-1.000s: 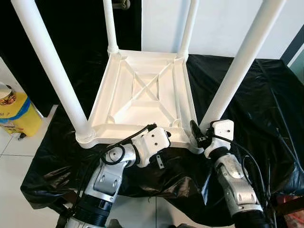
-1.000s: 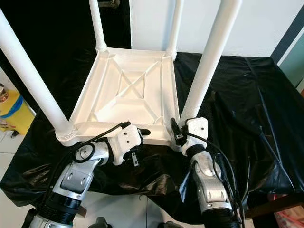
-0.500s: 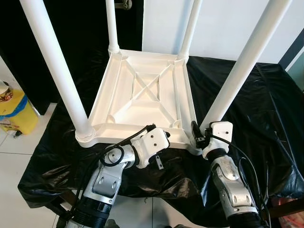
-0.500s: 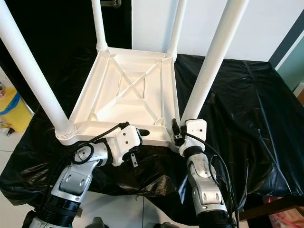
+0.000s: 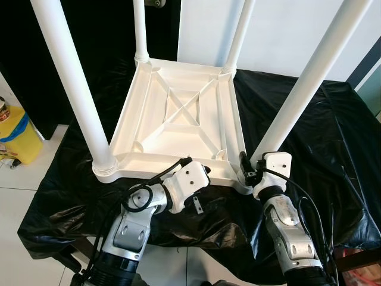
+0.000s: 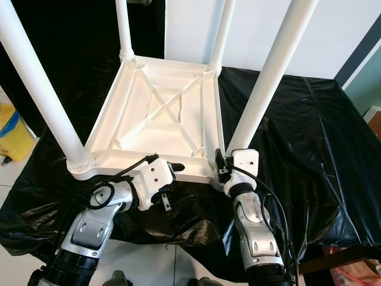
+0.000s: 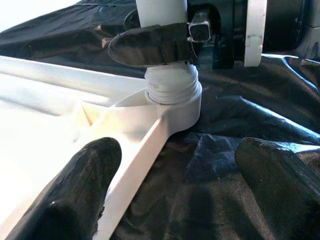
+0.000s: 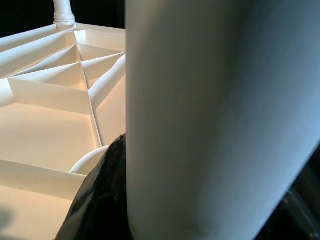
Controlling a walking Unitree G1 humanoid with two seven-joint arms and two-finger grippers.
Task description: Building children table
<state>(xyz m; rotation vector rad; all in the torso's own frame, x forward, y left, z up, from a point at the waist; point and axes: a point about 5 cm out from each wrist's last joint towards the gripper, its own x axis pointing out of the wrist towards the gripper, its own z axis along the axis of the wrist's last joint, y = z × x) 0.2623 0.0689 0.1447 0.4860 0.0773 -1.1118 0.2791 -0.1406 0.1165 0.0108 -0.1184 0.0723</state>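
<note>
A white children's table (image 5: 178,113) lies upside down on a black sheet, all its legs pointing up. My right gripper (image 5: 249,169) is shut on the near right leg (image 5: 303,89) just above its socket (image 7: 172,97); in the right wrist view that leg (image 8: 215,115) stands close against one black finger (image 8: 100,200). My left gripper (image 7: 177,150) is open at the near rim (image 5: 172,164) of the tabletop. Its two fingers stand wide apart, one over the rim and one over the sheet, pointing at the socket.
The black sheet (image 5: 321,137) covers a low surface and hangs over its near edge. A yellow container (image 5: 15,134) stands on the white tiled floor at the left. A white wall and a dark doorway are behind.
The camera has shifted a little, so the yellow container slides left in view. Both grippers stay where they were on the table.
</note>
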